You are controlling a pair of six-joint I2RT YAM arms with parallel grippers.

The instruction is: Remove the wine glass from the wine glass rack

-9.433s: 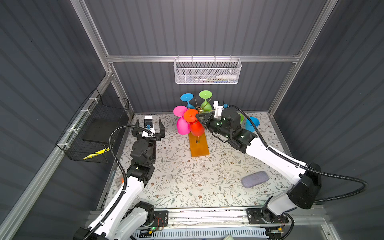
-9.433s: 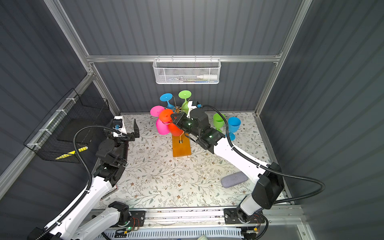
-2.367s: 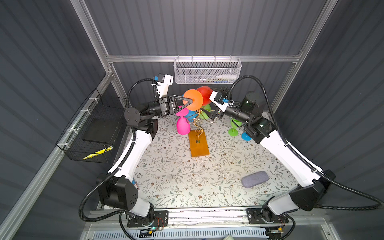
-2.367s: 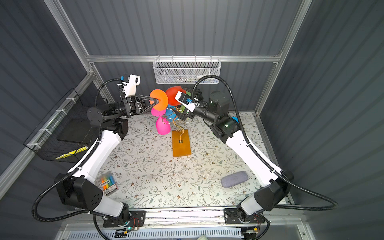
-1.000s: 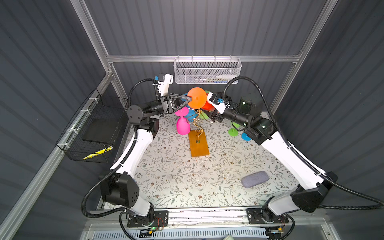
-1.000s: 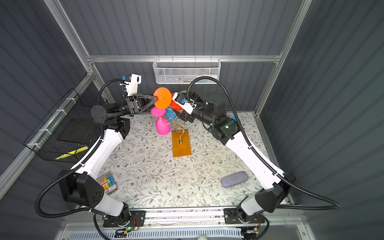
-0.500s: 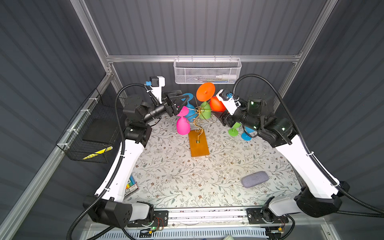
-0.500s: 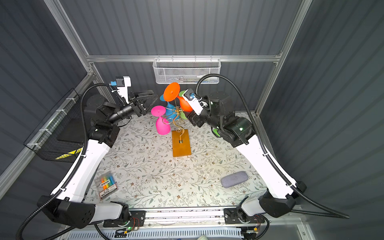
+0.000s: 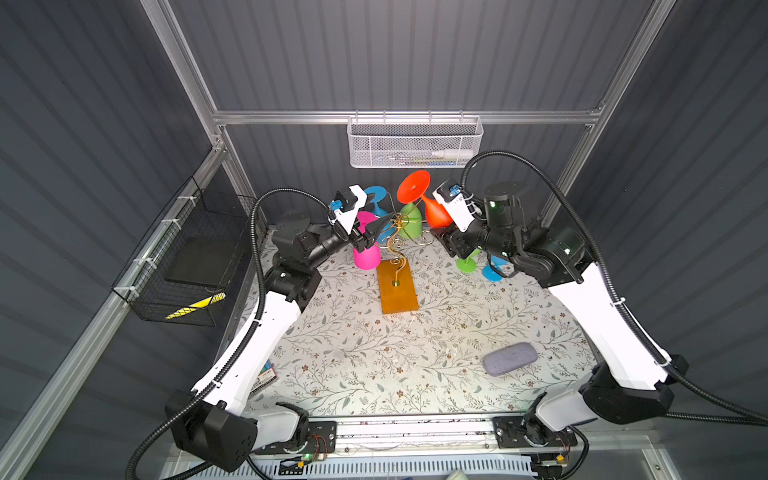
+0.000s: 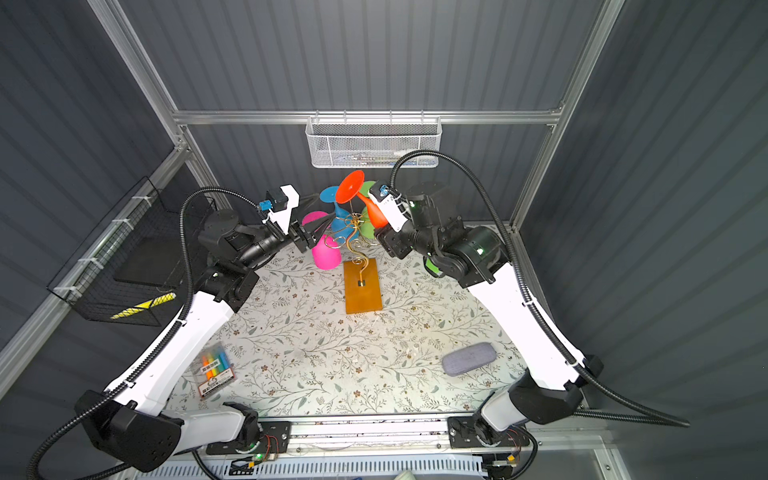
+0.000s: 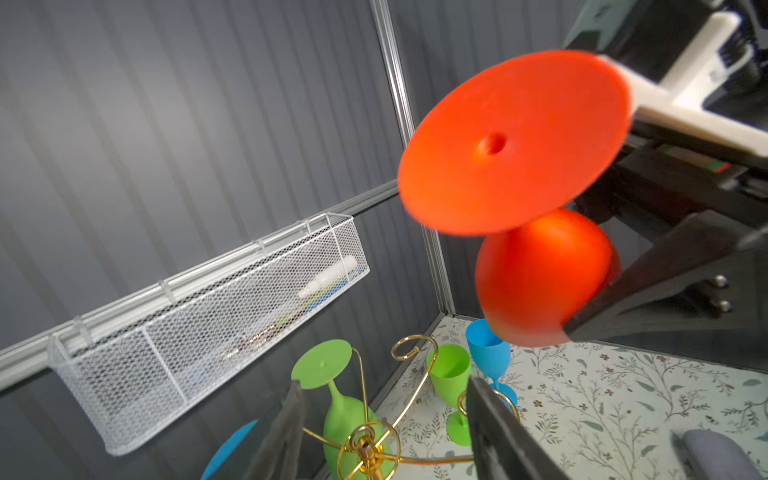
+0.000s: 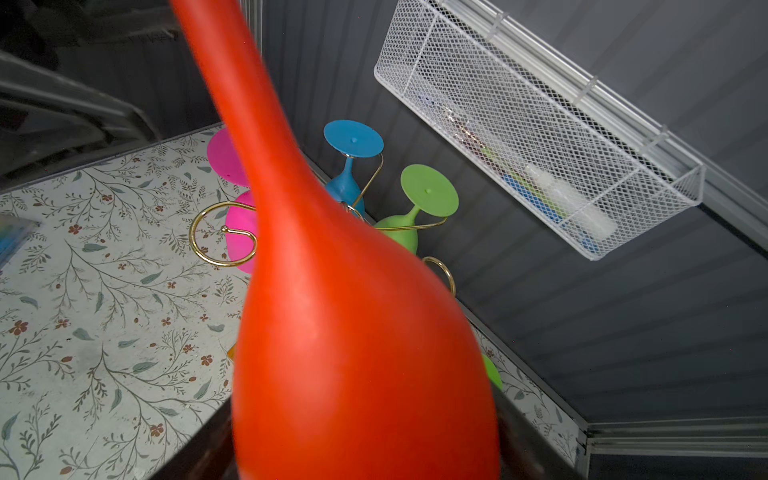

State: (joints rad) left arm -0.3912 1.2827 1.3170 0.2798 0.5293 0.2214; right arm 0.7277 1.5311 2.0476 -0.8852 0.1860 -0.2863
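The orange-red wine glass [image 9: 435, 212] is off the rack, tilted in the air with its foot [image 10: 350, 187] up and to the left. My right gripper [image 9: 438, 226] is shut on its bowl [image 12: 353, 353], which fills the right wrist view. The wine glass rack [image 9: 395, 239] of gold wire stands on its amber base [image 10: 362, 291] in both top views. My left gripper [image 9: 376, 232] is open just left of the rack's top. Its fingers [image 11: 490, 424] straddle the rack's hub [image 11: 368, 446] without touching, below the held glass [image 11: 515, 141].
A pink glass [image 9: 365, 253], a blue one [image 12: 349, 166] and a green one [image 12: 411, 208] hang on the rack. A green glass [image 9: 467, 264] and a blue glass [image 9: 494, 270] stand on the mat under my right arm. White mesh basket [image 9: 415, 141] on the back wall, black wire basket [image 9: 187, 257] left, grey case [image 9: 509, 359], marker pack [image 10: 214, 368].
A second ago both grippers were at the orange glass above the rack. The left one has let go and dropped to the rack's top. The right one has drawn the glass rightward.
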